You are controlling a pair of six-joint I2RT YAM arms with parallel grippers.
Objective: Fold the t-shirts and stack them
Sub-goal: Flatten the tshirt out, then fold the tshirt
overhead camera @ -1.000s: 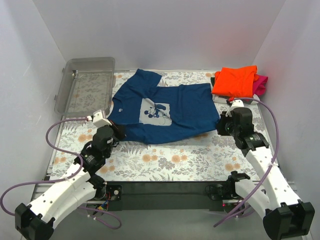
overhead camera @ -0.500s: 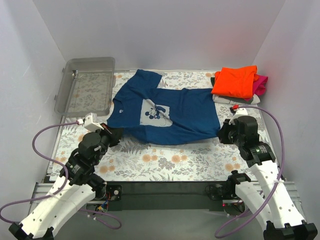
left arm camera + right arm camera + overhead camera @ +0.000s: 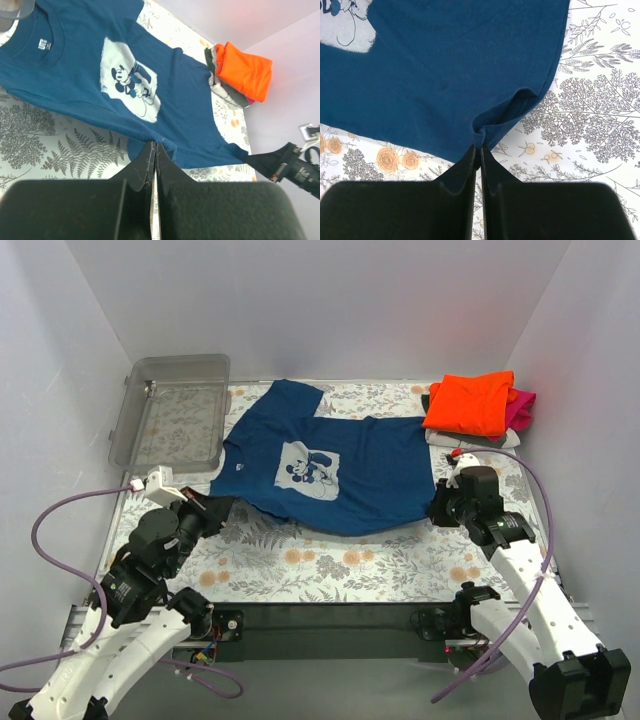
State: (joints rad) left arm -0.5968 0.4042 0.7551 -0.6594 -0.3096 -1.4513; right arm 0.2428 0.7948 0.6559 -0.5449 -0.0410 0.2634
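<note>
Navy shirt [image 3: 340, 475] lies print-up, mid-table. Left gripper [image 3: 215, 505] pinches its near-left edge; right gripper [image 3: 437, 505] pinches its near-right hem. Step, likely: straightening before fold. Next: even tension, lay flat, then fold toward stack [image 3: 475, 405] far right.

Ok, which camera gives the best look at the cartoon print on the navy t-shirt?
The left wrist view: the whole cartoon print on the navy t-shirt shows large and clear. The top external view has it whole but small; the right wrist view catches only a corner.
</note>
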